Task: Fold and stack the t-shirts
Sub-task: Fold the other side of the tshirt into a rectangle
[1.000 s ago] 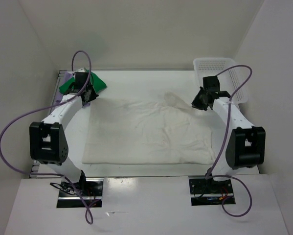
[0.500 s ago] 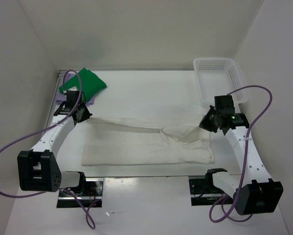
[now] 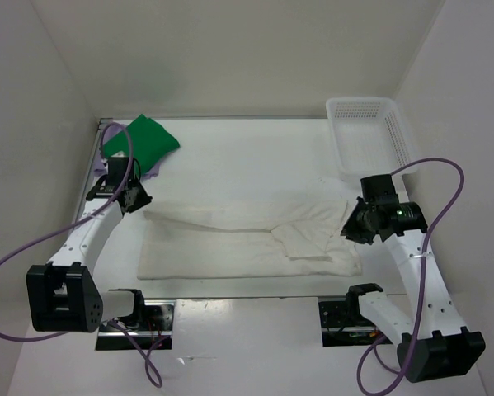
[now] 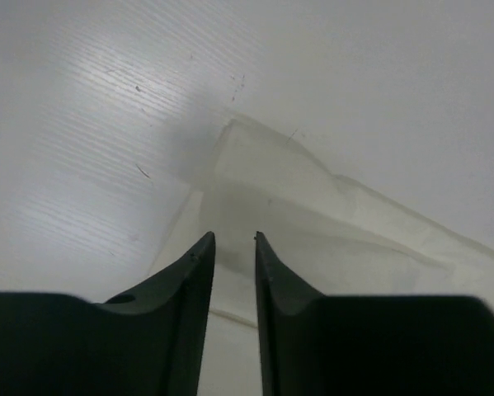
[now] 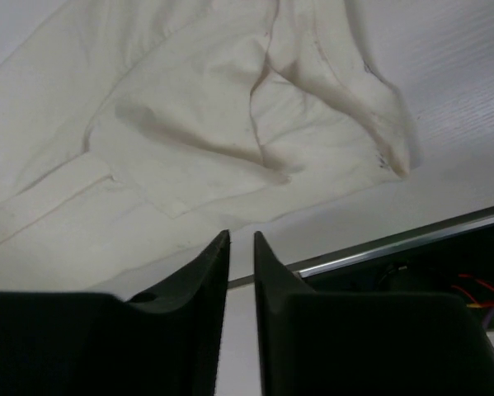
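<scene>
Both arms have drawn the cream-white t-shirt's (image 3: 247,243) far edge nearward, folding it once mid-desk (image 3: 247,157). The left gripper (image 3: 139,198) and right gripper (image 3: 351,224) stand narrowly parted, holding nothing. Further folds and stacking by the green t-shirt (image 3: 139,139) seemingly remain.

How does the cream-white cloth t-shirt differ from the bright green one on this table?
The cream-white cloth t-shirt is spread wide across the middle of the white table; the bright green cloth t-shirt is a small compact bundle in the far left corner. The white one is rumpled at its right end; the green one looks flat. The green one lies on pale lavender cloth; the white lies straight on the table. Both are plain soft cloth.
</scene>
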Available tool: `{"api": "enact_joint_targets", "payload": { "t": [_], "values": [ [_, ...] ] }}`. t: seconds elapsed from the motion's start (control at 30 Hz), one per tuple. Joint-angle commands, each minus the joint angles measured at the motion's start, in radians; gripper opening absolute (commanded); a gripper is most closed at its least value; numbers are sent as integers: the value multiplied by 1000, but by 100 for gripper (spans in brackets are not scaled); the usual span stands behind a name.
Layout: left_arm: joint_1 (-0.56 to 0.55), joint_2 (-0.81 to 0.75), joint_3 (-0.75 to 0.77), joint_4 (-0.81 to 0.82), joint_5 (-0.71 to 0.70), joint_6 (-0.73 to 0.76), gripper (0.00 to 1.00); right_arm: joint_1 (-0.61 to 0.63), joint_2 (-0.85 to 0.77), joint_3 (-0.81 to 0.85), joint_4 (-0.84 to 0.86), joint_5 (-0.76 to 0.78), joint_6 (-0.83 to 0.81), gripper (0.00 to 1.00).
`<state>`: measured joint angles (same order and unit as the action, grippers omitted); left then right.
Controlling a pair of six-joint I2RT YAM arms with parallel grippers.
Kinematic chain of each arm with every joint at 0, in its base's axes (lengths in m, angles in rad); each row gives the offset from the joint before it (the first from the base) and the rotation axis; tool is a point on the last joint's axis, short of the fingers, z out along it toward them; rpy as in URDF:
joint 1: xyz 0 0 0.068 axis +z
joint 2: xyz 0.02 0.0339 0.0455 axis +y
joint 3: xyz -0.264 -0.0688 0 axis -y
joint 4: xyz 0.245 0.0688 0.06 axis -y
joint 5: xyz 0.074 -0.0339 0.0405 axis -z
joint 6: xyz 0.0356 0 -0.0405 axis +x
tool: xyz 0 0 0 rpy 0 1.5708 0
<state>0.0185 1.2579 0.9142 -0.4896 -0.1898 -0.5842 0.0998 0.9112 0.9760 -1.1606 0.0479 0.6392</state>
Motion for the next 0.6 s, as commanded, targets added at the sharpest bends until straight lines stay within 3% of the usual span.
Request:
{"api": "enact_joint_targets", "payload": {
  "t": [0.0,0.07,0.13,0.17,0.2,0.3,0.47,0.57],
  "values": [
    [8,-52,6,-35,-49,-19,36,29,-11,39,-57,17,5,26],
    [8,-64,18,-49,-72,-29,36,60,1,58,-66,17,5,33],
    [8,-75,55,-49,-56,-17,31,95,43,69,-44,-5,-16,34],
    [8,-75,55,-34,-30,-8,23,118,70,69,-31,-5,-16,31],
    [8,-75,70,-5,33,4,20,164,96,69,-7,-16,-16,17],
    [-58,-54,71,64,104,4,13,289,173,49,111,-63,19,0],
    [-202,-22,-41,186,203,-115,13,521,297,-14,361,-172,131,0],
    [-274,3,-106,243,242,-158,13,636,407,-63,493,-145,168,0]
  ]
}}
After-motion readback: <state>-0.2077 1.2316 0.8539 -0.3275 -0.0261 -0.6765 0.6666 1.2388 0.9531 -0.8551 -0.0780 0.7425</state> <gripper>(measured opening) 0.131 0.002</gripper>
